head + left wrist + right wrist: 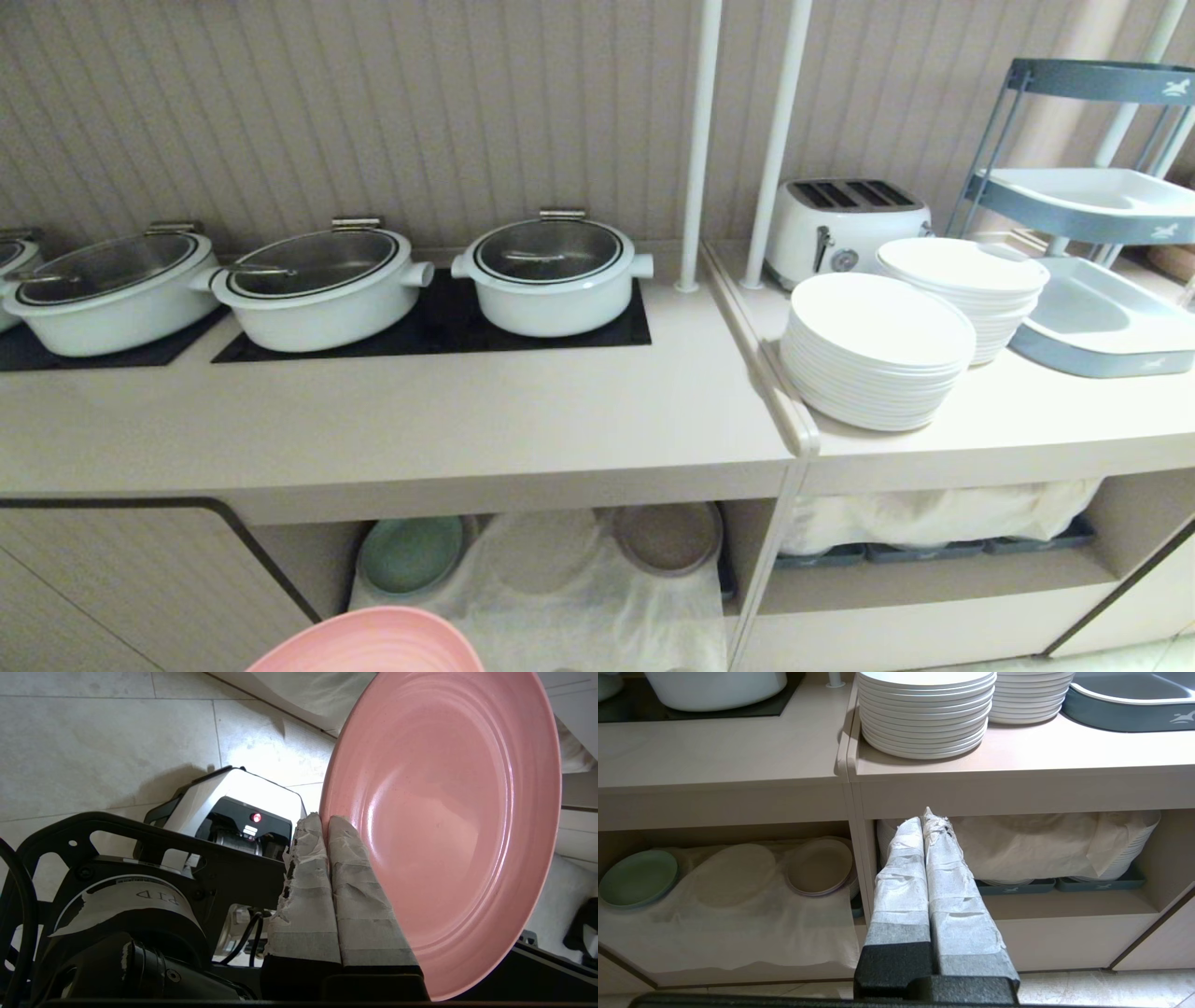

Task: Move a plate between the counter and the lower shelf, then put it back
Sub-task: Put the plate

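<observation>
the plate (pixel 369 642) is cut off by the head view's bottom edge, its holder unseen there. a pot (pixel 11 266) is cropped at far left. cloth (pixel 1045 842) hides the stacked dishes.

Tape-wrapped pale grey fingers (pixel 355 891) on black mounts, black bracket with screws, black cables, torn white label, red indicator light.

pink ribbed plate (pixel 448 826) held tilted on edge, below the counter (pixel 392 429), before the cloth-draped lower shelf (pixel 560 597).
</observation>
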`<state>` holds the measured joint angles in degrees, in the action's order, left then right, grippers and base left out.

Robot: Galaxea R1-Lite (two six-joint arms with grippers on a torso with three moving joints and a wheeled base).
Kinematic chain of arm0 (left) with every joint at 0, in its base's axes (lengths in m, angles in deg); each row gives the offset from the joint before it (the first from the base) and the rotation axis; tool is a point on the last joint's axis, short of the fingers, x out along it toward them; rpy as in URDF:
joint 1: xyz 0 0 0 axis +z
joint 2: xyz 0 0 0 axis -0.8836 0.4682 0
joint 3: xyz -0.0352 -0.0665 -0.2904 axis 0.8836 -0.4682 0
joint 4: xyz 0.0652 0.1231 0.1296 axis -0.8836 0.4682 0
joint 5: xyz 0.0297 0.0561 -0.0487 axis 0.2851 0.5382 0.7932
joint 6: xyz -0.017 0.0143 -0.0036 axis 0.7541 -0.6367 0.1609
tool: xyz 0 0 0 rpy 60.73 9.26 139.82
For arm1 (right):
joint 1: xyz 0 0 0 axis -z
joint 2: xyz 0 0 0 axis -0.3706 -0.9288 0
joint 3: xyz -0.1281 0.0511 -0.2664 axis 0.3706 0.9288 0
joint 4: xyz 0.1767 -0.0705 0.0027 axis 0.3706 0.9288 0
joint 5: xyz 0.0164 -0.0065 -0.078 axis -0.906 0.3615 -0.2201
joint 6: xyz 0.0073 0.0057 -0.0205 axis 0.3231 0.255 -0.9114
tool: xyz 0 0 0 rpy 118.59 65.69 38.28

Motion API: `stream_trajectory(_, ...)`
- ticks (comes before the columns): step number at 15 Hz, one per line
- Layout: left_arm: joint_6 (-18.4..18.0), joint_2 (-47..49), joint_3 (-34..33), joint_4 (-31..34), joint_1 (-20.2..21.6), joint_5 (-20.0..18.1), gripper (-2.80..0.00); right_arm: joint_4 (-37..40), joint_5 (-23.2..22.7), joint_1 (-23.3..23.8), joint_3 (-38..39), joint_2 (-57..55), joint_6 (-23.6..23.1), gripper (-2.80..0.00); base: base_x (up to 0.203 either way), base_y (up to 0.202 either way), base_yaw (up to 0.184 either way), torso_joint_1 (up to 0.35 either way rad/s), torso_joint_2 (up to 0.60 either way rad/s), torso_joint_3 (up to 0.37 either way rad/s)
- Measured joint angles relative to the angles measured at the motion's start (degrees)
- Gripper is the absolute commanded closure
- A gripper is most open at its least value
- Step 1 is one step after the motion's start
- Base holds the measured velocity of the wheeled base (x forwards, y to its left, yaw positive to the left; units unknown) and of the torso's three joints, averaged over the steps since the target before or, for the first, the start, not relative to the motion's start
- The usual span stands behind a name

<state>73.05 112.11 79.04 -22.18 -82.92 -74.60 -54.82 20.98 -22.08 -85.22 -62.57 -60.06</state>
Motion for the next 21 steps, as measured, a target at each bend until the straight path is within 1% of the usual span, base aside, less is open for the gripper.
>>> stream_trajectory(4,-0.05,0.0,0.2,-0.02,0.0,0.5,0.0,0.0,0.02,0.0,0.02,0.0,0.02,0.0,0.0,0.0,0.0,0.0,0.0,0.0)
stream_trajectory(9,-0.05,0.0,0.26,0.03,0.02,2.46,0.0,0.01,0.01,0.0,0.02,0.0,0.01,0.0,0.0,0.0,0.0,0.0,0.0,0.0)
stream_trajectory(21,-0.25,0.07,0.44,-0.03,-0.05,3.53,0.0,0.02,-0.02,0.0,0.02,0.0,0.02,0.0,0.0,0.0,0.0,0.0,0.0,0.0)
